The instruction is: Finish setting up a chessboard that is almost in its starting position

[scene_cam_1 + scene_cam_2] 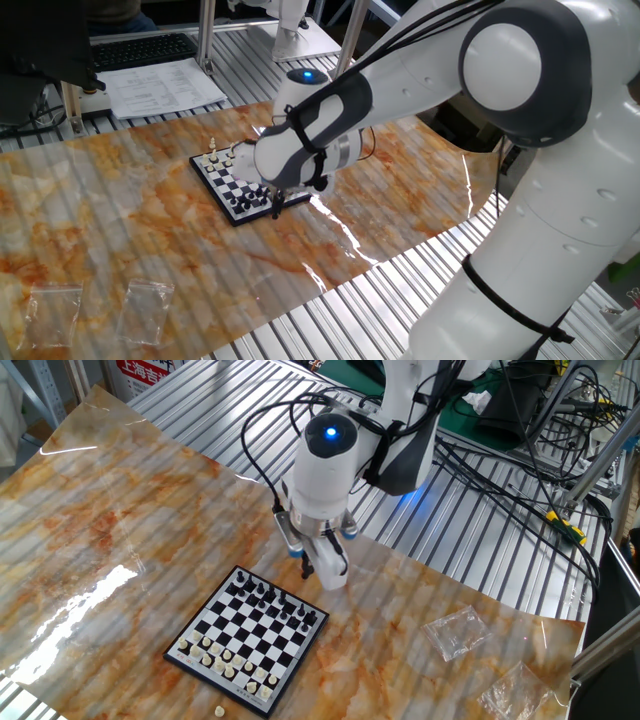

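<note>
Above the far edge of the chessboard (247, 639) we see our hand (308, 570), fingers nearly closed; whether it holds anything, we cannot tell.

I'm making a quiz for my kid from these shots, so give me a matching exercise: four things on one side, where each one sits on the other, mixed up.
Things:
1. cream pieces
2. black pieces
3. gripper
4. plastic bags

Places:
A. on the marbled sheet, away from the chessboard
B. board edge nearest the arm
C. above the black side of the board
D. board edge farthest from the arm

Pairs: 1-D, 2-B, 3-C, 4-A
</note>
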You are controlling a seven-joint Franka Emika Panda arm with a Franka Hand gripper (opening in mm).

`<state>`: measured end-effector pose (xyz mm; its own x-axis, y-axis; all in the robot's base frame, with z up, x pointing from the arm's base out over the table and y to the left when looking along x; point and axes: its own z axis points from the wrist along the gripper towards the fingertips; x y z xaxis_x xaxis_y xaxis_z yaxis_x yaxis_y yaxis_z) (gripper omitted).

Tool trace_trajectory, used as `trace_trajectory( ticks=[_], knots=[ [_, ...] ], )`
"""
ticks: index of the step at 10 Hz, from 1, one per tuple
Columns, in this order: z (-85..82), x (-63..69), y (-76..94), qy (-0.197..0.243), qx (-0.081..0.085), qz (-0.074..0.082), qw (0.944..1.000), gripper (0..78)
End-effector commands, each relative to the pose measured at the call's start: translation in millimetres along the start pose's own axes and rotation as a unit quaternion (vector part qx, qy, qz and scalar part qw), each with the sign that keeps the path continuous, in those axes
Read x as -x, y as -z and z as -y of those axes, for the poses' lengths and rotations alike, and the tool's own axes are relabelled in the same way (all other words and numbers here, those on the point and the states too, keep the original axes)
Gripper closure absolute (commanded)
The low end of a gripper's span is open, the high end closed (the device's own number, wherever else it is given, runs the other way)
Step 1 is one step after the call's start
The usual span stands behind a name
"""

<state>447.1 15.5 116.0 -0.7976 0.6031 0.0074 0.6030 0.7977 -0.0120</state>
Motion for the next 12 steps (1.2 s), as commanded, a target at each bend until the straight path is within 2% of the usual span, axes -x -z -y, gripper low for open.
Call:
trace_trajectory(
  ticks=[1, 2, 4, 12],
  knots=[
    [-7.8, 17.9, 15.5, -0.093, 0.011, -0.005, 0.9956, 76.3],
    [-12.3, 18.9, 18.8, -0.111, 0.015, -0.009, 0.9936, 76.3],
    [-16.6, 19.0, 18.1, -0.121, 0.015, -0.008, 0.9926, 76.3],
    [-34.8, 26.6, 10.9, -0.138, 0.02, -0.003, 0.9903, 76.3]
  ],
)
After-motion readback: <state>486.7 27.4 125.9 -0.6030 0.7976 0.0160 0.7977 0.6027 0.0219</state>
